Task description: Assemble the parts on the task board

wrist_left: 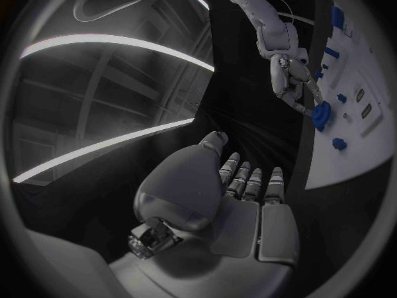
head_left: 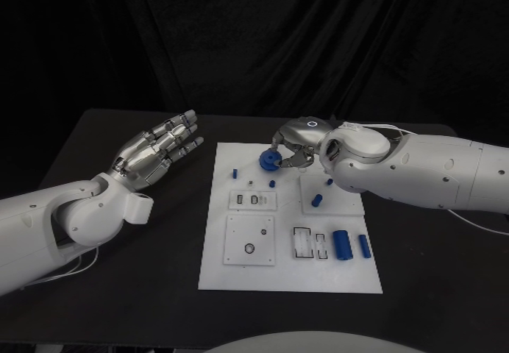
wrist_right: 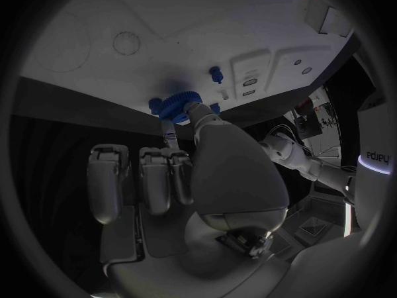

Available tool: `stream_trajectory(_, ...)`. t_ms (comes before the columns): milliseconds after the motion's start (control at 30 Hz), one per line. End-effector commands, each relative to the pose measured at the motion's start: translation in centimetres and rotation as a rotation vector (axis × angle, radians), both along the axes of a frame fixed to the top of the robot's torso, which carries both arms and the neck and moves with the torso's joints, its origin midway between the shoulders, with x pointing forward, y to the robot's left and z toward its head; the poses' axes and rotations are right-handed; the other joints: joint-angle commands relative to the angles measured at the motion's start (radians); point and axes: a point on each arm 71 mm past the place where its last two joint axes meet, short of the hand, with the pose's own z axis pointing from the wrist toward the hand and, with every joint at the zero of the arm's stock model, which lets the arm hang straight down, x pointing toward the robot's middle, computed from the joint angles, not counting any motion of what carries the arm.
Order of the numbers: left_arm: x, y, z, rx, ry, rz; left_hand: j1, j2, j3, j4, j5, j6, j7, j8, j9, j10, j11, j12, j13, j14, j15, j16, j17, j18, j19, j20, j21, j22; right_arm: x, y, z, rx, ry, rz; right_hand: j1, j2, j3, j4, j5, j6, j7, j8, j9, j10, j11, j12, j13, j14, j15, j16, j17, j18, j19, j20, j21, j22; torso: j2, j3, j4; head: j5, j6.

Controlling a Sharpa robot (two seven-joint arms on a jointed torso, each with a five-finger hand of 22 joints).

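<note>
Your right hand (head_left: 298, 144) was over the far edge of the task board (head_left: 288, 276), its fingers closed on a blue gear (head_left: 273, 159); in the right wrist view that gear (wrist_right: 175, 105) sat pinched at the fingertips (wrist_right: 171, 139), just above the white plate; your left hand (head_left: 157, 149) hung apart from the board over the bare black bench (head_left: 127, 294), its fingers straight and spread, holding nothing.

Outward from the gear, the board carried several raised square plates; the one nearest the gear had two small slots (head_left: 254, 198) in it, with a short blue peg (head_left: 235, 174) standing beside it and a small blue piece (head_left: 271, 183) close by; a blue post (head_left: 317, 199) stood on the plate to its right; nearer you, a plate with a round hole (head_left: 250, 248) lay flat; beside it were two rectangular recesses (head_left: 304, 243), and just right of those lay a thick blue cylinder (head_left: 341, 245) and a thinner blue rod (head_left: 365, 246), side by side, outside the recesses.

The bench was black; black cloth (head_left: 254, 51) hung behind it.
</note>
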Motion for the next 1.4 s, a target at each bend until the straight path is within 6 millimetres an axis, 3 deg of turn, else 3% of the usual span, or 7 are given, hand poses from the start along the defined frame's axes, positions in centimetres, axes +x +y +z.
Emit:
stream_trajectory(33,-0.06,-0.25,0.02,-0.016,-0.001,-0.015,-0.003,0.008,0.008,0.001,-0.005,-0.003,0.0,0.004,0.0,0.0,0.005,0.0,0.0,-0.001,0.006,0.003,0.002,0.009,-0.001,0.008,0.001,0.001,-0.01,0.23,-0.4,-0.029,0.028,0.011,0.003,0.0,0.007,0.003,-0.008,0.017,-0.031,-0.016,0.184,0.104,0.01,0.003,0.263,0.102,0.004,0.003,0.263,-0.011,0.075,0.001,0.003,0.241,0.001,0.0009,-0.001,-0.001,-0.002)
stream_trajectory(300,0.0,-0.3,-0.02,-0.015,0.0,-0.016,-0.003,0.008,0.008,0.001,-0.005,-0.003,0.0,0.004,0.0,0.0,0.005,0.0,0.0,-0.001,0.006,0.003,0.002,0.009,-0.001,0.008,0.001,0.001,0.21,0.39,-0.69,-0.051,0.049,0.001,-0.001,-0.004,0.016,0.006,-0.02,-0.006,-0.023,-0.045,0.173,0.104,0.016,0.003,0.263,0.102,0.009,0.003,0.263,-0.009,0.071,0.006,-0.001,0.239,0.001,0.0007,-0.0028,-0.001,-0.005)
stream_trajectory(533,-0.02,-0.38,-0.05,-0.016,0.002,-0.02,-0.004,0.008,0.009,0.002,-0.005,-0.004,0.0,0.004,0.0,-0.001,0.005,-0.001,-0.001,-0.001,0.006,0.003,0.001,0.009,-0.001,0.008,0.001,0.001,0.28,0.56,-0.91,-0.061,0.06,-0.005,-0.004,-0.015,0.035,0.01,-0.021,-0.056,-0.014,-0.104,0.137,0.104,0.026,0.003,0.263,0.102,0.018,0.003,0.263,-0.008,0.069,0.016,-0.005,0.238,0.0,0.0015,-0.0016,-0.002,-0.011)
stream_trajectory(833,-0.02,-0.49,-0.1,-0.016,0.005,-0.025,-0.004,0.008,0.009,0.002,-0.005,-0.005,0.0,0.004,0.0,-0.001,0.005,-0.002,-0.001,-0.001,0.007,0.003,0.001,0.009,-0.001,0.009,0.001,0.001,0.57,0.48,-1.06,-0.072,0.066,-0.026,-0.007,-0.025,0.049,0.01,-0.029,-0.098,-0.001,-0.149,0.101,0.104,0.036,0.003,0.263,0.102,0.028,0.003,0.263,-0.002,0.052,0.024,-0.028,0.228,0.0,0.0016,-0.0022,-0.002,-0.014)
stream_trajectory(1133,0.01,-0.47,-0.14,-0.015,0.006,-0.025,-0.004,0.008,0.009,0.002,-0.005,-0.005,0.0,0.004,0.0,-0.001,0.005,-0.002,-0.001,-0.001,0.007,0.003,0.001,0.009,-0.001,0.009,0.001,0.001,0.64,0.68,-0.94,-0.059,0.052,-0.024,-0.013,-0.023,0.054,0.015,-0.035,-0.115,0.003,-0.161,0.087,0.104,0.041,0.003,0.263,0.102,0.032,0.003,0.263,0.002,0.041,0.028,-0.042,0.222,0.0,0.0013,-0.002,-0.004,-0.016)
stream_trajectory(1400,0.03,-0.46,-0.18,-0.014,0.008,-0.025,-0.005,0.008,0.011,0.002,-0.005,-0.006,0.0,0.003,0.0,-0.002,0.005,-0.003,-0.001,-0.001,0.007,0.003,0.001,0.009,-0.001,0.009,0.001,0.001,0.64,0.83,-0.72,-0.038,0.029,-0.017,-0.029,-0.025,0.048,0.022,-0.069,-0.118,0.007,-0.16,0.077,0.104,0.044,0.003,0.263,0.102,0.036,0.003,0.263,0.003,0.04,0.032,-0.044,0.223,0.0,0.0015,-0.0025,-0.004,-0.016)
